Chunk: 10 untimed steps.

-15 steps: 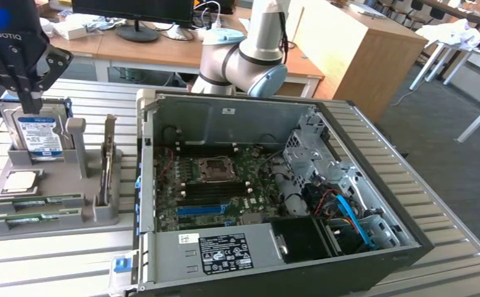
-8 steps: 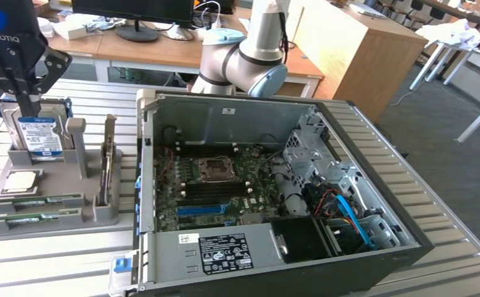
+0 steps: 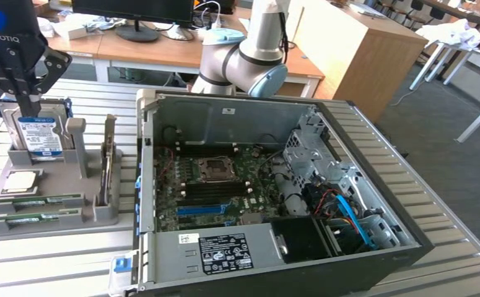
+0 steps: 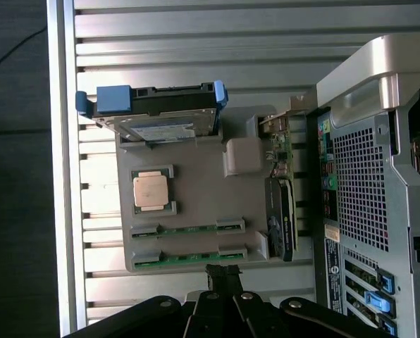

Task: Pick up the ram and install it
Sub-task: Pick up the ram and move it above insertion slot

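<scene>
— What does the exterior view give you that the wrist view doesn't?

— The inside of the open computer case (image 3: 306,185), with its board (image 3: 223,185) in plain sight, and the arm (image 3: 252,49) rising behind it. At the exterior view's left, the jaws hang above the grey tray (image 3: 54,232), seen in line with the hard drive (image 3: 39,133) that stands in it.

— And the wrist view?

— It looks straight down on the tray. You can see the jaws pressed together, pinching nothing. Their dark tip shows at the tray's outer edge, just beside the ram (image 4: 189,256). They are well above it.

— So where is the ram?

— It stands on edge in the tray's outermost slot, with a second stick (image 4: 189,229) in the slot alongside. The square chip (image 4: 152,191) comes next, then the hard drive at the far end.

— Is there room to move?

— Starting from the exterior view's left, there is only a little bare slatted counter (image 3: 58,266) and then the tray. A tall card (image 3: 108,161) stands on edge along the tray's side nearest the case, and the case wall is just beyond it. Over the sticks it is open, while the card and the case wall close in that one side.
</scene>
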Motion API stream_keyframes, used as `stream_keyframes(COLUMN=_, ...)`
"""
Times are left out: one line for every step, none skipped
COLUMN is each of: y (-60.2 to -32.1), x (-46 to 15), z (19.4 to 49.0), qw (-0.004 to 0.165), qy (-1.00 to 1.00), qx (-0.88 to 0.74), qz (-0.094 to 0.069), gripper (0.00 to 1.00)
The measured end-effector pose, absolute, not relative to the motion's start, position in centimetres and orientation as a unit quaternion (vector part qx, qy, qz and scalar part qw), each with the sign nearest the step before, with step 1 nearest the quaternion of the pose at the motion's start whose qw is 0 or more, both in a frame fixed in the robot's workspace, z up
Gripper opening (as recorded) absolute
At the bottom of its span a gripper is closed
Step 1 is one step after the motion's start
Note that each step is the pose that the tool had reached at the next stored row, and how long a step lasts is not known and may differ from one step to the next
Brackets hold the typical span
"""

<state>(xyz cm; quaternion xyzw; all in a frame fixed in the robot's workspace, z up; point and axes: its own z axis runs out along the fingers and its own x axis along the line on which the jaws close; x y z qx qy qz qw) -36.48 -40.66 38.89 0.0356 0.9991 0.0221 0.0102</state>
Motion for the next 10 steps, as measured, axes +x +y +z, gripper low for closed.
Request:
stream_keyframes(y=-40.66, x=-36.48, z=38.90, qw=0.010, qy=0.999, qx=0.035, qz=0.022, gripper=0.10)
stream_keyframes(y=-40.66, x=-36.48, z=38.90, qw=0.010, qy=0.999, qx=0.035, qz=0.022, gripper=0.10)
stream_keyframes(y=-40.66, x=-36.48, z=38.90, qw=0.010, qy=0.999, qx=0.034, qz=0.022, gripper=0.10)
stream_keyframes(y=-40.66, x=-36.48, z=38.90, qw=0.010, qy=0.999, qx=0.033, qz=0.022, gripper=0.10)
stream_keyframes(y=-40.66, x=-36.48, z=38.90, qw=0.010, qy=0.999, qx=0.032, qz=0.022, gripper=0.10)
stream_keyframes(y=-40.66, x=-36.48, z=38.90, qw=0.010, qy=0.999, qx=0.031, qz=0.022, gripper=0.10)
stream_keyframes(y=-40.66, x=-36.48, z=38.89, qw=0.010, qy=0.999, qx=0.030, qz=0.022, gripper=0.10)
stream_keyframes(y=-40.66, x=-36.48, z=38.89, qw=0.010, qy=0.999, qx=0.028, qz=0.022, gripper=0.10)
stream_keyframes(y=-40.66, x=-36.48, z=38.89, qw=0.010, qy=0.999, qx=0.027, qz=0.022, gripper=0.10)
stream_keyframes(y=-40.66, x=-36.48, z=38.89, qw=0.010, qy=0.999, qx=0.024, qz=0.022, gripper=0.10)
